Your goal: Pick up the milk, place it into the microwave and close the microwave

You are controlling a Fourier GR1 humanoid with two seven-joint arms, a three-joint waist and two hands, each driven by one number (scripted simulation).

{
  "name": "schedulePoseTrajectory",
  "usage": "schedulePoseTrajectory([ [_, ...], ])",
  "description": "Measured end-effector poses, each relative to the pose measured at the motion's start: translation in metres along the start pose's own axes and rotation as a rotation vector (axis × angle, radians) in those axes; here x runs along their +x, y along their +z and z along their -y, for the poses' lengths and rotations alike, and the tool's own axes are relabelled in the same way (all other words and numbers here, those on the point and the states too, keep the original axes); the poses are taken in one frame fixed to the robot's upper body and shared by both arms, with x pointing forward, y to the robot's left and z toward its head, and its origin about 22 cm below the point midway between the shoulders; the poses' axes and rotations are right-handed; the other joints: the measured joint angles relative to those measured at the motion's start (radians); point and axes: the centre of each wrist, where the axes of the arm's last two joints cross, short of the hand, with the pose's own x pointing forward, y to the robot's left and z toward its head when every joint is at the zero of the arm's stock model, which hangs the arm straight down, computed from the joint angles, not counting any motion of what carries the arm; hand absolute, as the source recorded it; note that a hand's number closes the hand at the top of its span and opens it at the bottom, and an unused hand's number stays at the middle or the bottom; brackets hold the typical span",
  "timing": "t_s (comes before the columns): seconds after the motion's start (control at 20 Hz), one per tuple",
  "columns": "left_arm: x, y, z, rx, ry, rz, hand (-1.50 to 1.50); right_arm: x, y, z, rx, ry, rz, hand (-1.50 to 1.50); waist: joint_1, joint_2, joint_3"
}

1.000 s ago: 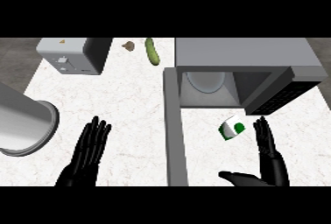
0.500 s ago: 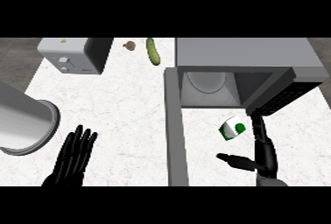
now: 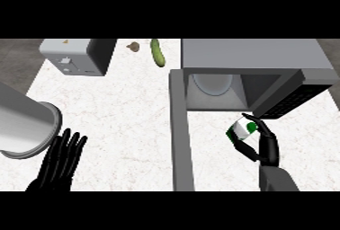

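Note:
The milk carton (image 3: 240, 130), white with green marks, is tilted in my right hand just in front of the open microwave (image 3: 252, 67). My right hand (image 3: 263, 144) is curled round the carton from its right side, thumb below it and fingers along its far edge. The microwave's cavity shows a round glass plate (image 3: 212, 84) inside, and its grey door swings out at the left, towards me. My left hand (image 3: 58, 161) rests open and flat at the lower left, fingers pointing up.
A large grey cylinder pot (image 3: 23, 128) lies at the left edge beside my left hand. A toaster (image 3: 76, 56) stands at the back left, with a cucumber (image 3: 157, 52) and a small brown item (image 3: 133, 46) to the right of it. The open microwave door runs down the counter as a grey strip.
My right hand has moved up to the carton and closed round it. My left hand has slid down and to the left towards the lower edge.

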Motion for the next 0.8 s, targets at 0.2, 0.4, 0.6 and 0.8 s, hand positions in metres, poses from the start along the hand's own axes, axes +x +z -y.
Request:
schedulePoseTrajectory([
  [0.2, 0.001, 0.008, -0.007, -0.001, -0.003, 0.001, -1.5, -0.005, -0.008, 0.01, -0.027, 0.039, -0.002, 1.5, 0.004, -0.002, -0.002],
  [0.4, 0.001, 0.005, -0.017, -0.004, -0.009, -0.001, -1.5, -0.009, -0.012, 0.011, -0.012, 0.081, -0.023, 1.5, 0.007, -0.004, -0.005],
  [0.6, 0.005, 0.009, -0.022, -0.005, -0.012, 0.003, -1.5, -0.01, -0.015, 0.014, 0.002, 0.131, -0.044, 1.5, 0.008, -0.006, -0.006],
  [0.8, 0.011, 0.012, -0.024, 0.005, -0.01, 0.006, -1.5, -0.01, -0.015, 0.017, 0.013, 0.178, -0.032, 1.5, 0.002, -0.007, -0.006],
])
